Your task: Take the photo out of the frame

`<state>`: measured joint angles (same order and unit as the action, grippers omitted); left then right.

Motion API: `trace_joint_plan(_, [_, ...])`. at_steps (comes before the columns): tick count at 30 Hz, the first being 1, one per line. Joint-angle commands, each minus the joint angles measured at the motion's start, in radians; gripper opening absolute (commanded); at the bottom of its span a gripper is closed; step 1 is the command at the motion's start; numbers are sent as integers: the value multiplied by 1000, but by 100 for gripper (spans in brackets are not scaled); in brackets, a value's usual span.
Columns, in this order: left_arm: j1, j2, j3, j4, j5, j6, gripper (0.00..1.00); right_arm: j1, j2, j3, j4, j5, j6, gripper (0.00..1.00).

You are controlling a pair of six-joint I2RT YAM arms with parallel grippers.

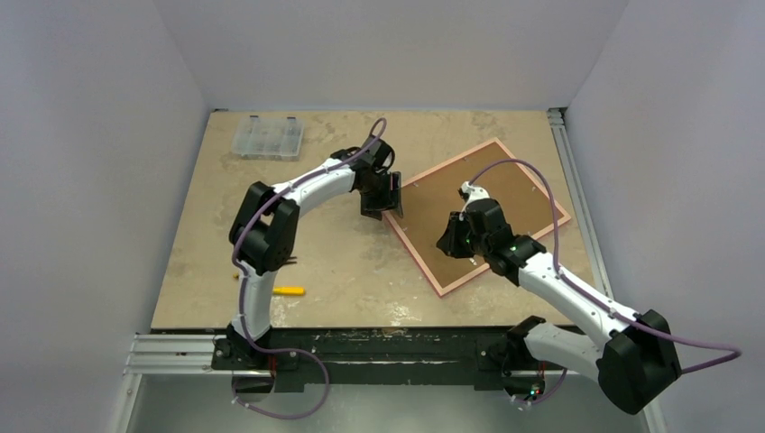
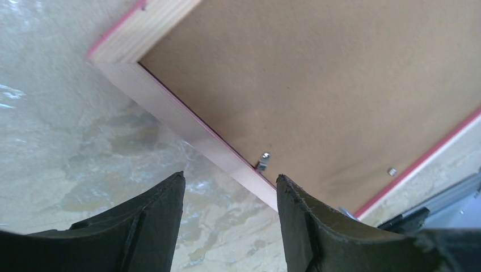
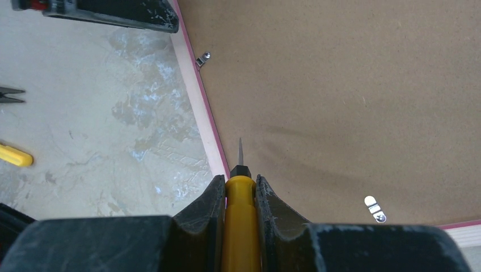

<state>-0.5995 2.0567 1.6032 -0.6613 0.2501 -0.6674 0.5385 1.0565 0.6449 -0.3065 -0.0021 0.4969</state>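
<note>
Frame: I see the pink frame (image 1: 417, 257) lying face down on the table (image 1: 343, 262), right of centre and turned at an angle to the table edges.
Photo: it sits inside the frame; only its plain brown board back (image 1: 519, 203) faces up, and the picture side is hidden from me.
Clips: small metal clips (image 3: 203, 58) sit along the inner edge of the frame. One is near the left arm's fingers and another (image 3: 374, 208) is close to the lower corner in the right wrist view.
Left gripper: my left gripper (image 2: 230, 184) is at the frame's left corner with its fingers spread apart and nothing between them. The frame's rim runs just ahead of them; I cannot tell if they touch it.
Right gripper: my right gripper (image 3: 238, 181) is clamped on the yellow handle of a screwdriver (image 3: 240, 226).
Screwdriver tip: it points at the board just inside the pink rim; I cannot say whether it touches.
Elsewhere: a clear plastic box (image 1: 265, 137) sits at the far left corner of the table, and a second yellow-handled tool (image 1: 289, 290) lies near the left arm's base, well apart from the frame.
</note>
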Motion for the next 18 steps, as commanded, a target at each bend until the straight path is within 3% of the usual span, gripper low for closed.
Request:
trace_joint_plan(1, [3, 32, 68, -76, -135, 14, 57, 5, -26, 9, 81, -14, -44, 0])
trace_joint_plan(14, [3, 110, 113, -50, -139, 4, 61, 8, -47, -43, 116, -32, -22, 0])
trace_joint_plan(18, [-2, 118, 116, -59, -146, 14, 57, 12, -65, -70, 135, -36, 3, 0])
